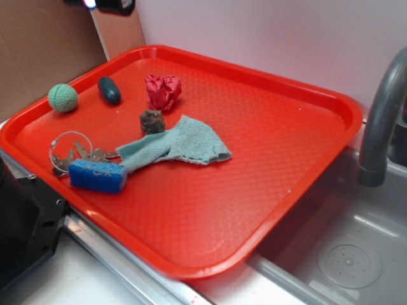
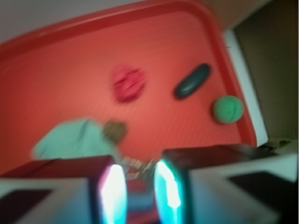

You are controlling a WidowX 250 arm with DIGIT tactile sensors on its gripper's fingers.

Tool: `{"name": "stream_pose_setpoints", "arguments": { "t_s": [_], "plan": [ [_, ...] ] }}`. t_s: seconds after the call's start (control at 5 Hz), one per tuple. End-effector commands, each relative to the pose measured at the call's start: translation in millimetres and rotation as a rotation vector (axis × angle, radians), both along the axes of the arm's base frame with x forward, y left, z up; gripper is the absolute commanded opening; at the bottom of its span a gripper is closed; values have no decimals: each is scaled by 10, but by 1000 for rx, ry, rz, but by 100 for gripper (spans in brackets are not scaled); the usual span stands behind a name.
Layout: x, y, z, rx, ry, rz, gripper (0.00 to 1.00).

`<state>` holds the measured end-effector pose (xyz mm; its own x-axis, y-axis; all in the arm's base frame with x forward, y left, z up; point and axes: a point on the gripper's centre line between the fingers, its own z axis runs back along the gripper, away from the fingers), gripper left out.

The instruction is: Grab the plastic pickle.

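1. Teal-green plastic pickle (image 2: 192,81) lies untouched on the red tray (image 2: 56,60), well ahead of the fingers (image 2: 138,189) and to their right, beside the green ball (image 2: 228,109).
2. Fingers stand narrowly parted, empty.
3. Reaching and grasping remain.

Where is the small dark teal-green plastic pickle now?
In the exterior view, the dark teal-green plastic pickle lies near the far left corner of the red tray, between the light green ball and the crumpled red object.
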<state>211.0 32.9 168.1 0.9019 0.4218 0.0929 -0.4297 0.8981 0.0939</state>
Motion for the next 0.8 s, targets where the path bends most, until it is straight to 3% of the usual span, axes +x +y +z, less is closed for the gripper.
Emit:
{"name": "stream_pose_setpoints", "arguments": {
  "t_s": [0.0,0.2,0.4,0.6],
  "plan": [
    [24,886,-370,154,-150,355,100],
    [-73,969,-615,139,-146,549,100],
    [-171,1031,-975,27,-148,643,100],
    [-236,1047,-1202,-36,-175,697,100]
  ]
}}
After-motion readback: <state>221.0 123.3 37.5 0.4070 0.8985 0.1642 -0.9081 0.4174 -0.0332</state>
